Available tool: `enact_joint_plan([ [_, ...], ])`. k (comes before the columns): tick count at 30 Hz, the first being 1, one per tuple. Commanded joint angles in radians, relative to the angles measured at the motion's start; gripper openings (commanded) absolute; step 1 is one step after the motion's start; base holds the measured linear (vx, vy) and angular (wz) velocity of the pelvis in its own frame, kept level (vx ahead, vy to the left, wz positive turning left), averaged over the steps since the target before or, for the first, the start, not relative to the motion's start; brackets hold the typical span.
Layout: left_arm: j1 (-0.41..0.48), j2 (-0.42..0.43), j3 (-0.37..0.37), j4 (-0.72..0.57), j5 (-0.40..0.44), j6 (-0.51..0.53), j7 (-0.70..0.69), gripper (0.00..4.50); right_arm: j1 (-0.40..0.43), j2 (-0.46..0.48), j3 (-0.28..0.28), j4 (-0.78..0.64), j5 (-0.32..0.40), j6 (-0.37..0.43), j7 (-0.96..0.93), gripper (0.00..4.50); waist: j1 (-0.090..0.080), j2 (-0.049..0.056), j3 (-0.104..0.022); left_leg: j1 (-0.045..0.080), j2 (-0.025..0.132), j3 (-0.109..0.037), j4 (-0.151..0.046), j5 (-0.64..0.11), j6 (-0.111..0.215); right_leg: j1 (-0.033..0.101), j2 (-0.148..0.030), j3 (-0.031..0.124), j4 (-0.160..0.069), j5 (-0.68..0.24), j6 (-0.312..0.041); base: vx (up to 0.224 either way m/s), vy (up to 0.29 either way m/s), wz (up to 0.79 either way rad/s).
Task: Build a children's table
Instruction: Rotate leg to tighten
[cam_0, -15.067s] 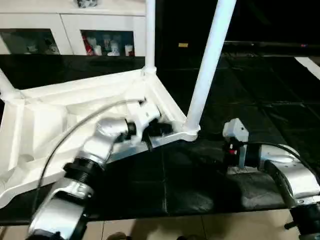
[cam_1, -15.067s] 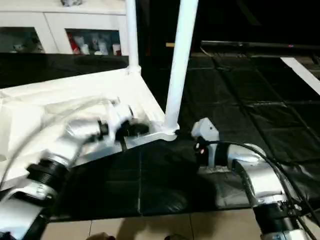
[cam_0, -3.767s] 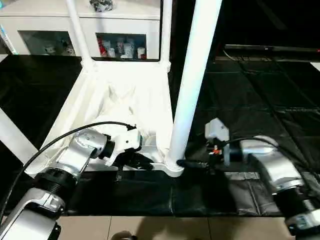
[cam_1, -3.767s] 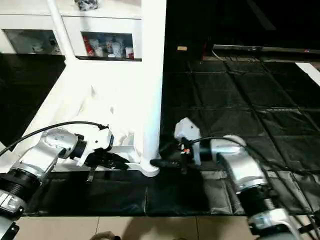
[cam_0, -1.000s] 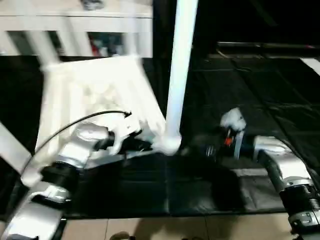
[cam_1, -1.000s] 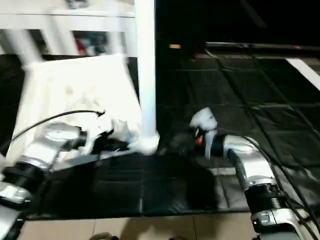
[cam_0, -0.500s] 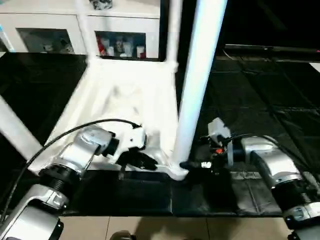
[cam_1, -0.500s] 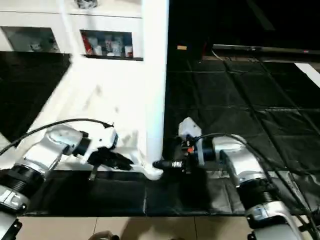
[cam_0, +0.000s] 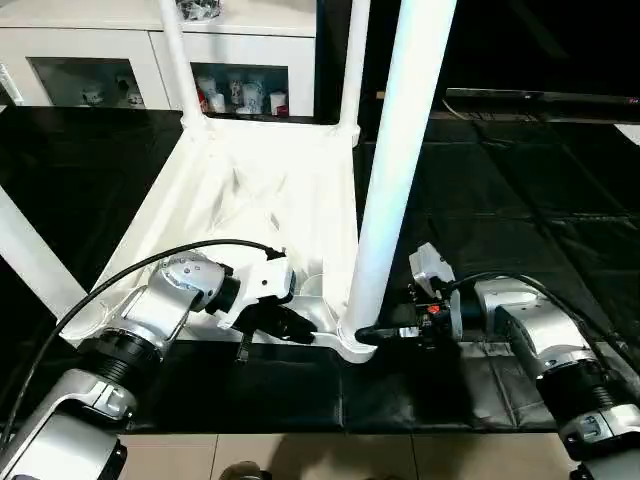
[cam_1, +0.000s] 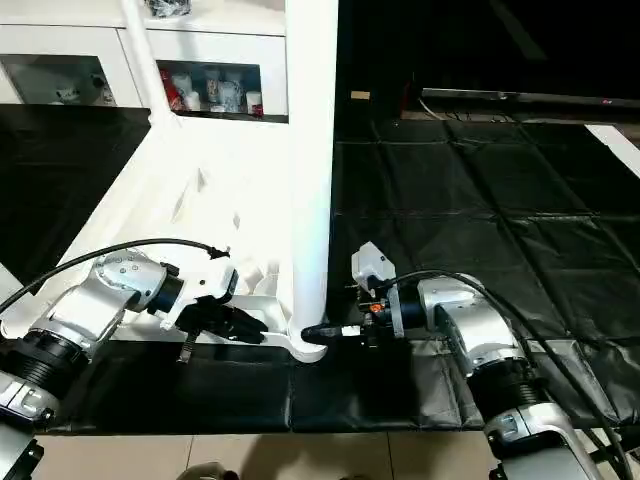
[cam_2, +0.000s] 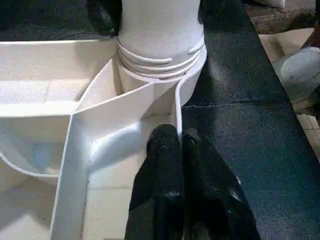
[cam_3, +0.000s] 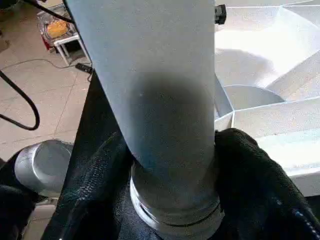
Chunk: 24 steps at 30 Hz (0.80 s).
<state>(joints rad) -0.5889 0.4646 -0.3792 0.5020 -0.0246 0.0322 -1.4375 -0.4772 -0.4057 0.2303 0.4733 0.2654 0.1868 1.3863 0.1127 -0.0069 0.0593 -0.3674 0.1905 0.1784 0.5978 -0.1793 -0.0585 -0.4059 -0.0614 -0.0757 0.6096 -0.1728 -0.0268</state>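
The children's table lies upside down on the black mat, its white ribbed top (cam_0: 250, 190) facing up. A thick white leg (cam_0: 400, 150) stands in the near right corner socket (cam_0: 355, 345); three more legs stand in the other corners. My right gripper (cam_0: 375, 332) reaches in from the right, and its black fingers (cam_3: 250, 170) hug both sides of that leg's base, just above the threads. My left gripper (cam_0: 300, 330) is shut on the table's thin rim beside the same socket.
A white cabinet (cam_0: 240, 60) with glass doors stands behind the table. The black mat (cam_0: 520, 200) stretches to the right and far side. Pale floor tiles (cam_0: 400, 455) run along the mat's near edge. A black cable loops over my left forearm (cam_0: 150, 265).
The table has been turned. My right gripper's fingers have drawn in around the base of the near leg. The left gripper stays shut on the corner rim.
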Motion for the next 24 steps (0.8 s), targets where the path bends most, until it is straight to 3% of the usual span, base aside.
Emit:
enact_joint_plan([
  [1, 0.005, -0.009, -0.037, -0.034, 0.003, -0.024, -0.044, 0.0, -0.016, 0.002, 0.002, -0.003, 0.006, 0.011, 0.004, 2.37, -0.005, -0.008, -0.069, 0.013, 0.045, -0.011, -0.068, -0.198, 0.036, 0.05, -0.086, 0.052, -0.084, -0.348, -0.162, 0.0, 0.0, 0.0],
  [7, 0.0, -0.013, -0.027, -0.018, 0.011, -0.02, -0.012, 0.0, -0.004, 0.01, -0.013, -0.024, 0.019, 0.033, -0.008, 2.21, -0.006, -0.006, -0.068, 0.014, 0.046, -0.012, -0.069, -0.206, 0.033, 0.049, -0.085, 0.052, -0.084, -0.352, -0.161, 0.0, 0.0, 0.0],
  [10, -0.021, -0.039, 0.011, 0.018, 0.018, 0.035, 0.087, 0.0, 0.022, 0.022, -0.025, -0.057, 0.004, 0.039, -0.085, 2.15, -0.008, -0.006, -0.067, 0.016, 0.043, -0.011, -0.069, -0.216, 0.024, 0.047, -0.084, 0.053, -0.087, -0.362, -0.157, 0.0, 0.0, 0.0],
  [12, -0.038, -0.066, 0.047, 0.038, 0.019, 0.072, 0.18, 0.0, 0.037, 0.051, -0.032, -0.065, -0.042, 0.046, -0.215, 2.12, -0.011, -0.007, -0.064, 0.017, 0.041, -0.012, -0.07, -0.226, 0.013, 0.045, -0.083, 0.052, -0.092, -0.413, -0.137, 0.0, 0.0, 0.0],
  [14, -0.05, -0.094, 0.077, 0.042, 0.019, 0.11, 0.268, 0.0, 0.045, 0.091, -0.044, -0.055, -0.085, 0.048, -0.35, 2.09, -0.018, -0.008, -0.063, 0.017, 0.037, -0.016, -0.071, -0.244, 0.006, 0.046, -0.086, 0.048, -0.099, -0.472, -0.117, 0.0, 0.0, 0.0],
  [15, -0.052, -0.104, 0.086, 0.039, 0.02, 0.125, 0.296, 0.0, 0.046, 0.107, -0.05, -0.049, -0.093, 0.051, -0.393, 2.06, -0.023, -0.004, -0.063, 0.02, 0.036, -0.017, -0.071, -0.253, 0.0, 0.042, -0.087, 0.048, -0.103, -0.493, -0.11, 0.0, 0.0, 0.0],
  [18, -0.06, -0.162, 0.122, 0.013, 0.024, 0.204, 0.431, 0.0, 0.045, 0.197, -0.079, -0.023, -0.127, 0.059, -0.598, 2.01, -0.048, -0.007, -0.063, 0.011, 0.034, -0.023, -0.074, -0.261, -0.01, 0.048, -0.086, 0.043, -0.105, -0.508, -0.094, 0.0, 0.0, 0.0],
  [24, -0.064, -0.282, 0.162, -0.019, 0.039, 0.297, 0.645, 0.0, -0.006, 0.335, -0.106, 0.046, -0.173, 0.071, -0.856, 1.98, -0.075, -0.001, -0.066, 0.008, 0.032, -0.018, -0.068, -0.229, 0.011, 0.045, -0.08, 0.048, -0.099, -0.41, -0.139, 0.0, 0.0, 0.0],
])
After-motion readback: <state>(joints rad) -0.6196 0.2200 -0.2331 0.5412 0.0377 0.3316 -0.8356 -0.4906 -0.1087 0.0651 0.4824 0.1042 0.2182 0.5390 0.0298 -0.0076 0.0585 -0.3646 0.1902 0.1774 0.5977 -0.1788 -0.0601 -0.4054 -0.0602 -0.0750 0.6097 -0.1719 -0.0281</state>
